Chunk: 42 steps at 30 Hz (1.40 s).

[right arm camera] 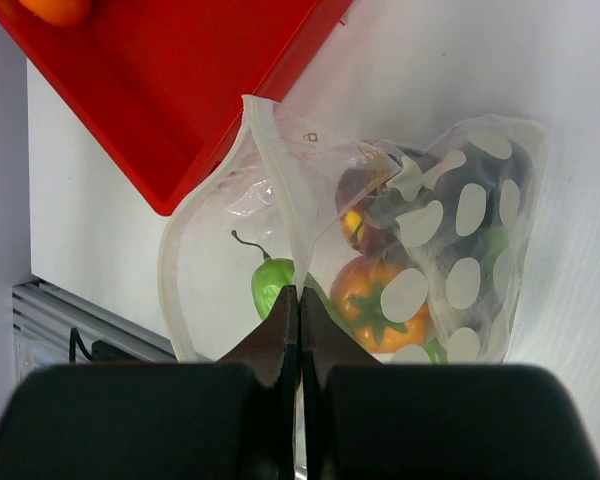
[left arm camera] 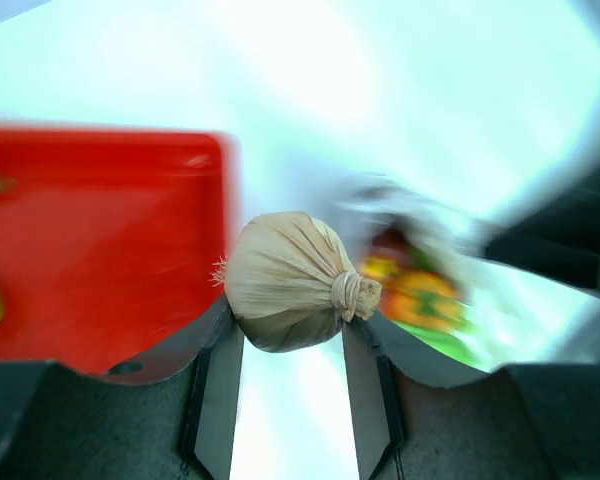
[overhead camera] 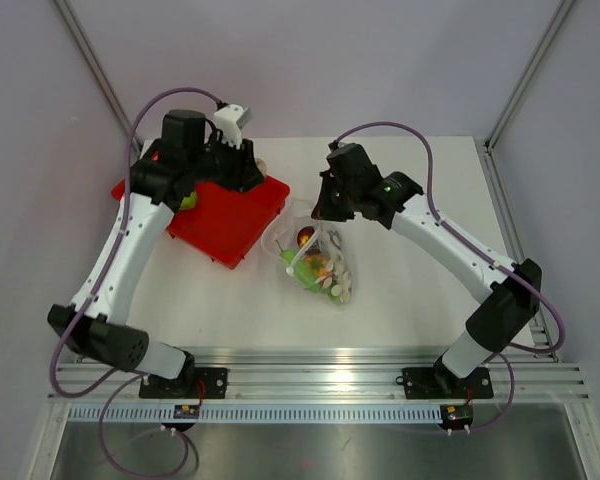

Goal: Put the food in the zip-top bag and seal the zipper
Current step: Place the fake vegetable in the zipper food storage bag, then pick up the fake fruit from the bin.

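Note:
The clear zip-top bag (overhead camera: 320, 262) with whitish marks lies at the table's middle, its mouth open toward the red tray. In the right wrist view the bag (right arm camera: 450, 220) holds a green pepper (right arm camera: 268, 283), an orange tomato (right arm camera: 365, 300) and a dark purple piece (right arm camera: 375, 195). My right gripper (right arm camera: 300, 295) is shut on the bag's upper wall by the zipper strip (right arm camera: 270, 170); it also shows in the top view (overhead camera: 325, 213). My left gripper (left arm camera: 292, 315) is shut on a beige garlic-like toy (left arm camera: 285, 280), held in the air between tray and bag.
The red tray (overhead camera: 235, 220) stands left of the bag, partly under the left arm. It holds a green piece (overhead camera: 188, 201) and an orange piece (right arm camera: 55, 8). The tray's edge (left arm camera: 100, 240) is close on the left of the left gripper. Metal rails run along the near table edge.

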Tool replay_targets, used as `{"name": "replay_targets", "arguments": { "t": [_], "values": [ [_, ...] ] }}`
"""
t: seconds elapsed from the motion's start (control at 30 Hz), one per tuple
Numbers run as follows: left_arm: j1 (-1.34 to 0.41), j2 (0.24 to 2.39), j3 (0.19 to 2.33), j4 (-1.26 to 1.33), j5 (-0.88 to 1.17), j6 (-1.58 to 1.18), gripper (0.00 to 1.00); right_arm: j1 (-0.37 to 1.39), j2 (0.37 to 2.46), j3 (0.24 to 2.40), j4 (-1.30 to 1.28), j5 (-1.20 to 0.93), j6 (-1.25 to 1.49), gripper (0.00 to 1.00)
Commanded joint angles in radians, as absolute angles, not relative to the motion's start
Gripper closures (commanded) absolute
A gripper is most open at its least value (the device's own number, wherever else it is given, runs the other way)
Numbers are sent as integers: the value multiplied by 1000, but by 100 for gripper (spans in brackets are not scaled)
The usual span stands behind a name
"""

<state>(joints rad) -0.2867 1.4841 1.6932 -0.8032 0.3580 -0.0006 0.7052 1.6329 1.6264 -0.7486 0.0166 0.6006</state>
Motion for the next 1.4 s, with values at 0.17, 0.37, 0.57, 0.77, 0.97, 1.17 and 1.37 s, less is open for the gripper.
{"name": "replay_targets", "arguments": {
  "t": [0.17,0.37,0.57,0.77,0.97,1.17,1.37],
  "values": [
    [-501,1367,1496,-761,604,-130,78,712,1543,1609,-703,-15,629,99],
    [-552,1371,1419,-698,597,-178,77,712,1493,1571,-703,-6,641,99],
    [-569,1434,1427,-710,586,-192,37,712,1486,1569,-709,-6,644,99],
    [-581,1422,1517,-794,519,-157,1,712,1491,1569,-707,-6,637,99],
    [-577,1370,1615,-894,284,-109,1,713,1494,1574,-703,18,624,99],
    [-494,1289,1542,-827,-58,-176,1,713,1489,1577,-703,32,604,99],
    [-206,1334,1529,-857,-8,-297,2,713,1489,1568,-695,28,589,99]
  ]
}}
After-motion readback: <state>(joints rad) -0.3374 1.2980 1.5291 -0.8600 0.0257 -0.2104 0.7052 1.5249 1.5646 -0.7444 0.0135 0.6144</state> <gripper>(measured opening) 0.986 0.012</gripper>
